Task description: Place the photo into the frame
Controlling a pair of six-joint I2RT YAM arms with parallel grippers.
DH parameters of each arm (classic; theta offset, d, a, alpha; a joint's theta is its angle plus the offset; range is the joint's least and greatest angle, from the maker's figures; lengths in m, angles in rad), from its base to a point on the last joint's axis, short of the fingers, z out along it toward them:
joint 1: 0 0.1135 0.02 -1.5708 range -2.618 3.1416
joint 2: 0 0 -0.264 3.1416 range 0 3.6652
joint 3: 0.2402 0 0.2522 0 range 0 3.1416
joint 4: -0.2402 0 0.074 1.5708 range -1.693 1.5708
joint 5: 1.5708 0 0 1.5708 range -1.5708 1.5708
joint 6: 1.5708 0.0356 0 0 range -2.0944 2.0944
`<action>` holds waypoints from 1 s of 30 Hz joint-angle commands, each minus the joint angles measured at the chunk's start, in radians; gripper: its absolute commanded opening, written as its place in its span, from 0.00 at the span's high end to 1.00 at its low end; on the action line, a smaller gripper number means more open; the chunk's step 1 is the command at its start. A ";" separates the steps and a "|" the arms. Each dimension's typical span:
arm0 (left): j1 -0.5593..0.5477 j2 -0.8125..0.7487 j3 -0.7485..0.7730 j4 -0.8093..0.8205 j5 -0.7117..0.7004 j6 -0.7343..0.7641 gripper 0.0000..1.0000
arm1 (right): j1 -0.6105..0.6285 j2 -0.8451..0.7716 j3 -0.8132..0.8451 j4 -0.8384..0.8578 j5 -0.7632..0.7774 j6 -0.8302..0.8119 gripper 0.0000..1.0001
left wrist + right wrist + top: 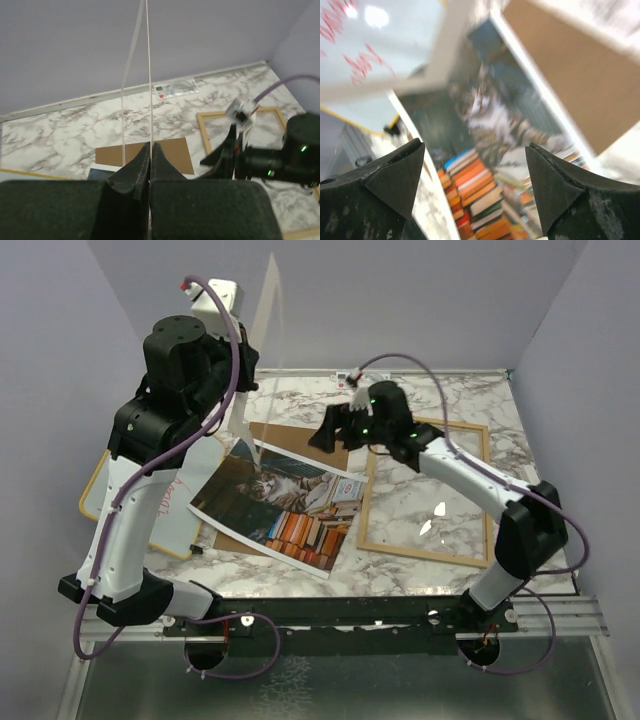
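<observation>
From my screen, the cat-and-books paper photo [275,505] lies face up on the marble surface [300,390], mid-scene, its far part over a brown fibreboard sheet [295,435]. Its long axis runs left to right, the right end swinging nearer. The thin light-wood frame [367,510] lies flat just right of it, long axis near to far. My right gripper [475,185] hovers spread wide above the photo. My left gripper [149,155] is clamped on a thin pale sheet [260,345] standing upright; I cannot tell what it is. A whiteboard with red handwriting [180,520] lies left.
</observation>
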 commanded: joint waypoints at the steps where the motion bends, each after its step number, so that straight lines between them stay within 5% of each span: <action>1: 0.000 -0.013 -0.015 0.015 0.311 0.090 1.00 | -0.140 -0.123 -0.036 0.145 -0.060 -0.109 0.12; 10: 0.000 -0.013 0.014 0.021 0.499 0.176 1.00 | -0.215 -0.216 0.082 0.077 -0.183 -0.471 0.06; 17: 0.000 -0.034 0.012 0.021 0.488 0.255 1.00 | -0.260 -0.260 0.178 0.028 -0.129 -0.562 0.06; 24: 0.000 -0.042 0.003 0.030 0.496 0.328 1.00 | -0.262 -0.315 0.228 -0.019 -0.255 -0.650 0.06; 30: 0.000 -0.083 -0.036 0.045 0.564 0.402 1.00 | -0.268 -0.206 0.372 -0.121 -0.339 -0.773 0.07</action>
